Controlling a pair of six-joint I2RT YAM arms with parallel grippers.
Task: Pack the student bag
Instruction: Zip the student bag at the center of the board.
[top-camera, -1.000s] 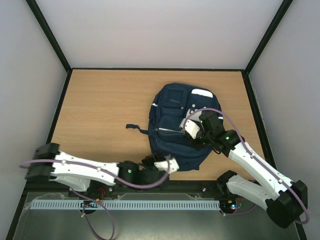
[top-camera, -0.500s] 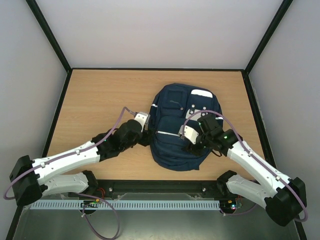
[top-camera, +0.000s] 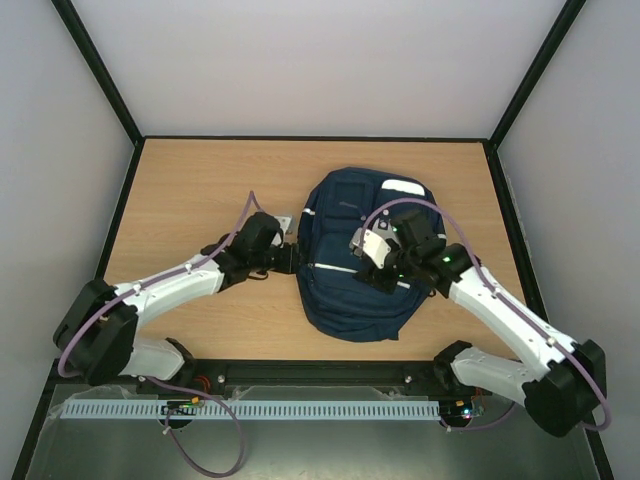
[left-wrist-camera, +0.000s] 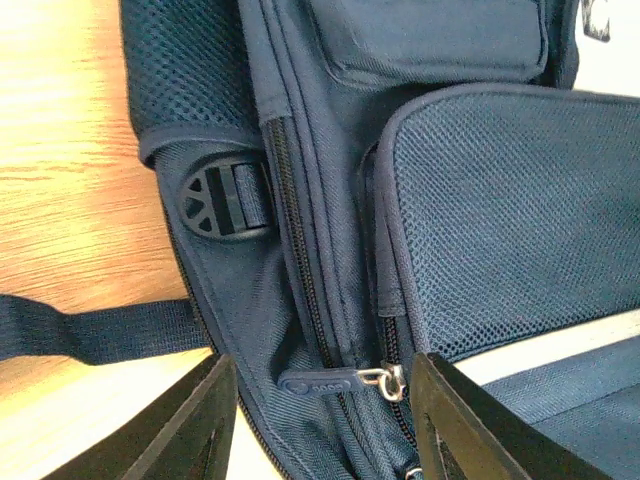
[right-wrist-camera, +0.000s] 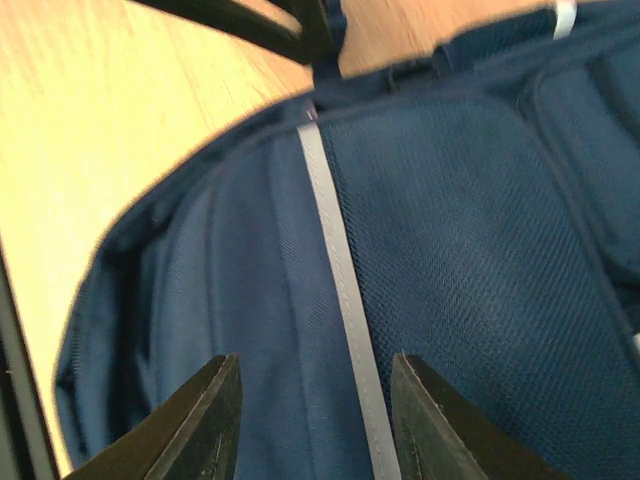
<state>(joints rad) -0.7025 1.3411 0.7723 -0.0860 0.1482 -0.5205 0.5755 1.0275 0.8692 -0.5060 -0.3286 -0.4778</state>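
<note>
The student bag (top-camera: 345, 300), navy with thin white stripes, lies flat on the right half of the wooden table (top-camera: 200, 190). My left gripper (top-camera: 293, 257) is at the bag's left edge. In the left wrist view it (left-wrist-camera: 325, 425) stands open, its tips on either side of a navy zip pull (left-wrist-camera: 320, 383) with a metal ring, without touching it. My right gripper (top-camera: 382, 272) hovers over the middle of the bag. In the right wrist view it (right-wrist-camera: 315, 425) is open and empty above a white stripe (right-wrist-camera: 345, 300) on the fabric.
A black strap buckle (left-wrist-camera: 220, 200) and a mesh pocket (left-wrist-camera: 510, 220) lie beyond the zip pull. A dark strap (left-wrist-camera: 90, 330) runs off the bag onto the table at the left. Grey walls (top-camera: 60, 150) enclose the table on three sides.
My left arm swung from the bag's front left corner up to the bag's left side. My right gripper came open over the bag and shifted slightly toward the back.
</note>
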